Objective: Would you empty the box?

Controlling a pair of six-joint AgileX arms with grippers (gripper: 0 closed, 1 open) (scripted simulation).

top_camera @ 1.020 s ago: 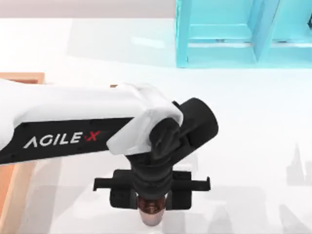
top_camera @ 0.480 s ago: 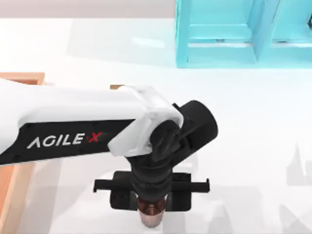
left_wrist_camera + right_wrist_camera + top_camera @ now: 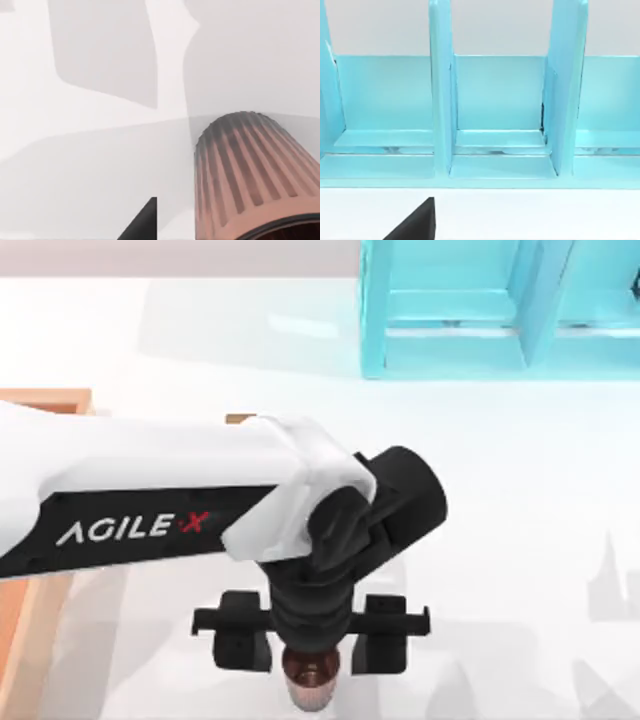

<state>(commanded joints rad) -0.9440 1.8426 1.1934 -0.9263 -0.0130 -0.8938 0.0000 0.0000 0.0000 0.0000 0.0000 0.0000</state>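
The box [image 3: 42, 400] shows as a tan wooden rim at the table's left edge, largely hidden under my left arm. My left gripper [image 3: 312, 658] hangs over the white table near its front edge, right of the box. It is open, its black fingers [image 3: 245, 640] spread to either side of a ribbed copper-brown cup [image 3: 311, 685]. The cup [image 3: 250, 170] stands upright on the table in the left wrist view, beside one dark fingertip [image 3: 145, 220]. My right gripper [image 3: 415, 222] faces the turquoise shelf.
A turquoise-blue shelf unit [image 3: 450, 310] with open compartments [image 3: 500, 100] stands at the back right. A small tan corner [image 3: 238, 419] peeks out behind my left arm. White table stretches to the right of the cup.
The left gripper's fingers have spread apart and let go of the copper cup, which now stands free between them. The arm has hardly moved.
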